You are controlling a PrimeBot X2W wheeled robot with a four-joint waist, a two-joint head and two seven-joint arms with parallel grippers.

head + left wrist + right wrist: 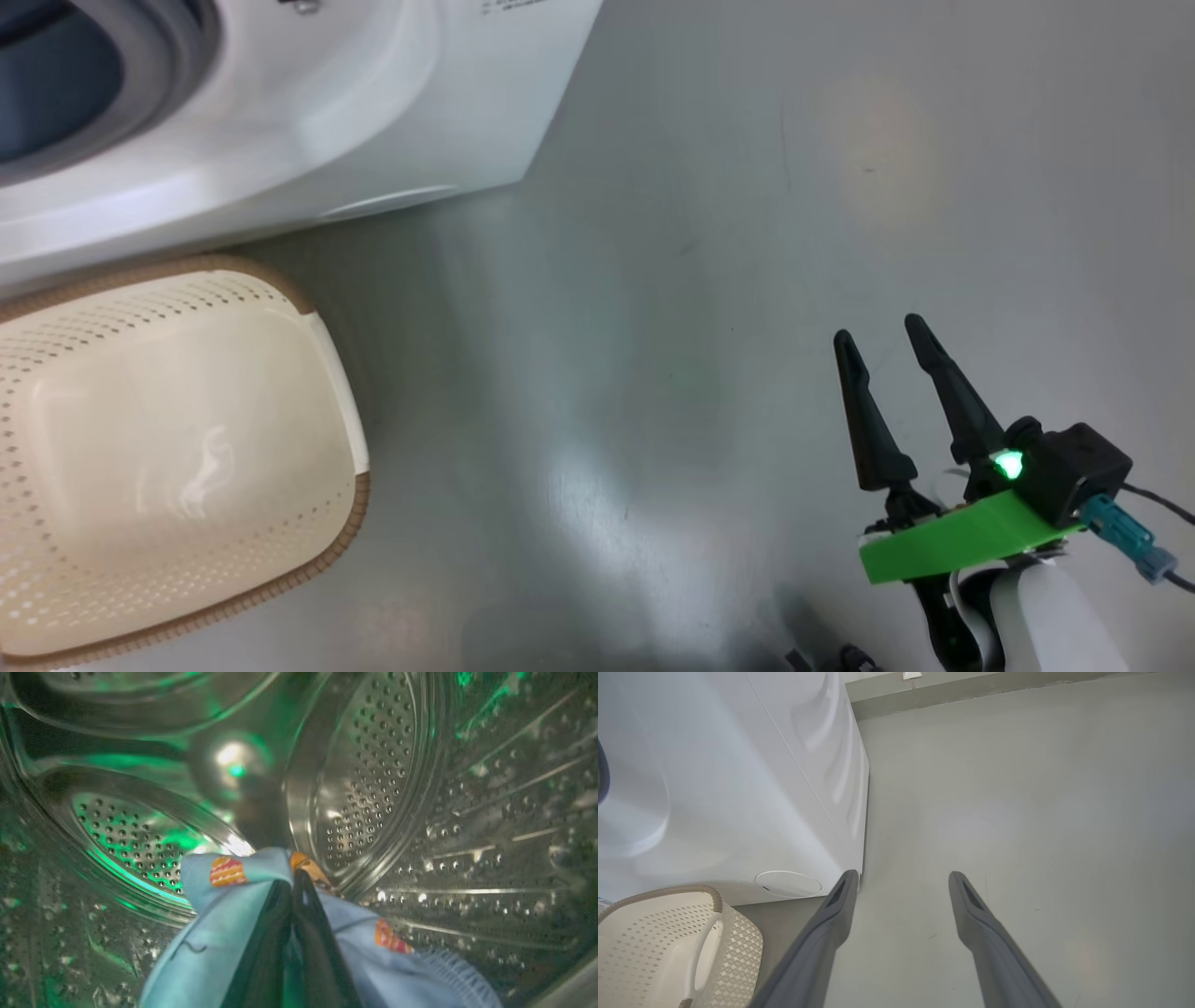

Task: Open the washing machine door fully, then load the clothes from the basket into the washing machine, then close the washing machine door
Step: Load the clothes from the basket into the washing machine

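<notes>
My left fingers [292, 891] pinched shut on blue printed clothes [219, 924], deep in washing machine drum [373, 765]; right fingers [878, 329] spread wide, empty, over floor [747, 187]. Risk: cloth could snag on release, drag back out

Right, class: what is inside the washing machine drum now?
The left end effector, shut on a light-blue garment with orange prints. The drum wall around the cloth is bare.
</notes>
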